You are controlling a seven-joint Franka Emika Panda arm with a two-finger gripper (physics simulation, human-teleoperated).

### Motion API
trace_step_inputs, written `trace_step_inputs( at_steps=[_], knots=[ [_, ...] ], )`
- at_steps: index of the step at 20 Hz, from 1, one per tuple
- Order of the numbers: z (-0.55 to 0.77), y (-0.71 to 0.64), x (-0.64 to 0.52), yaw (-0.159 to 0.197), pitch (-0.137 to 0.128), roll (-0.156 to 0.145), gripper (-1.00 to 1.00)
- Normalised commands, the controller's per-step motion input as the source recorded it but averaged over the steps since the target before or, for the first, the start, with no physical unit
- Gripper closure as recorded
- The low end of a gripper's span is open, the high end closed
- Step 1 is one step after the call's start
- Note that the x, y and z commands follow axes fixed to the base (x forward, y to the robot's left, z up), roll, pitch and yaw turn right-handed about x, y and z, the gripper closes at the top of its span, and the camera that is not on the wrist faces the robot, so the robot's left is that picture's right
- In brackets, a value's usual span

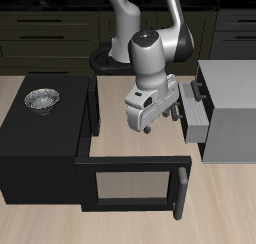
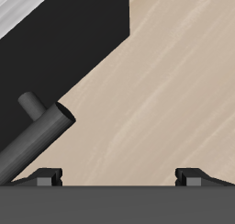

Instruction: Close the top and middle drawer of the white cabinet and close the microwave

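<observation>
The two-finger gripper (image 1: 150, 125) of the white Franka arm is held above the pale wooden table (image 1: 120, 138), in the gap between the large matte black microwave (image 1: 40, 148) and the pale grey-white boxy cabinet (image 1: 232, 113). In the wrist view the fingertips (image 2: 44, 177) are seen spread wide apart, with nothing but bare tabletop (image 2: 174, 90) between them, so the fingers are released and nothing is grasped.

The black-framed microwave door (image 1: 130, 180), with its grey glass window, is seen swung out, standing below and in front of the fingers toward the table's front edge; its dark bar handle (image 1: 183, 191) is at the door's free end. In the wrist view a dark round bar on a short post (image 2: 37, 136) is seen close beside one fingertip, apart from it.

One drawer (image 1: 196, 110) is seen pulled out of the white cabinet toward the gripper, just beside the fingers; the dark handle (image 1: 180, 100) is near the gripper body. A small metal bowl (image 1: 42, 99) rests on the microwave's top, well apart from the fingers.
</observation>
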Motion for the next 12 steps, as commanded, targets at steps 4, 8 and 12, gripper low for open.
trace_step_inputs(
  at_steps=[4,8,12],
  knots=[
    [0.01,0.29,-0.04,-0.016,-0.007,0.032,-1.0],
    [-0.03,0.2,-0.06,0.0,0.019,0.034,-1.0],
    [0.01,0.23,0.01,-0.008,-0.005,0.032,-1.0]
  ],
)
